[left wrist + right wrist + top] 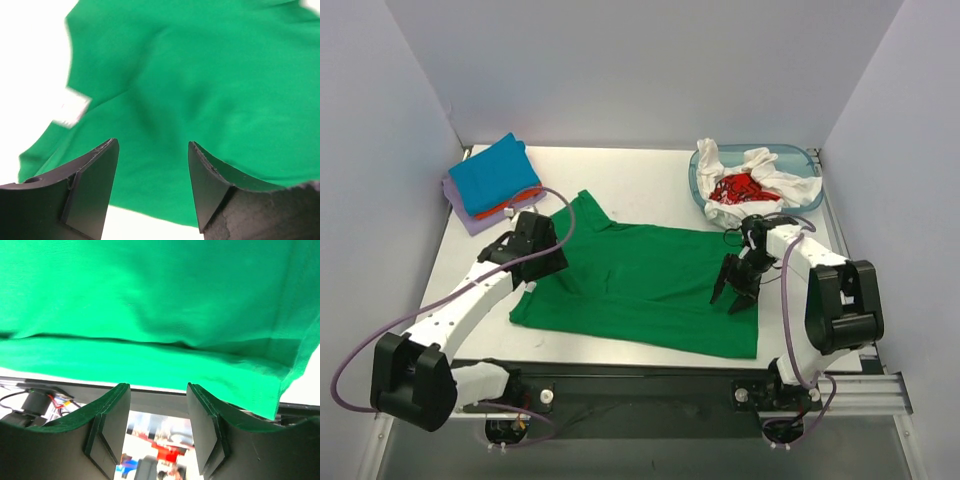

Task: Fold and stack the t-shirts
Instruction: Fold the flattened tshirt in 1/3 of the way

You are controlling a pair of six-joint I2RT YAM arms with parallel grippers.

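Green shirt: the green shirt [650,285] lay spread flat across the middle of the table [650,165], collar toward the left and hem along the right edge. That probably put both arms within reach for the first fold.
Stack: at the back left the blue shirt [495,172] sat folded on top of the orange shirt [508,208] and the lavender shirt [468,215], apparently the finished pile, well apart from the work area.
Tub: at the back right the tub [807,158] held the white shirt [765,165] and the red shirt [740,187], both crumpled (so not yet folded, by the look of it).
Left gripper: the left gripper [542,268] stood over the green shirt's left side, near the sleeve.
Left fingers: in the wrist view the fingers [95,185] were spread wide with creased cloth and bare table showing beyond the gap. They held nothing, and contact with the cloth could not be judged.
Right gripper: the right gripper [730,298] pointed down at the green shirt's right part, toward the hem.
Right fingers: the fingers [110,415] were parted and empty. The near side edge lay just ahead of the tips, which seemed placed to pinch that edge.
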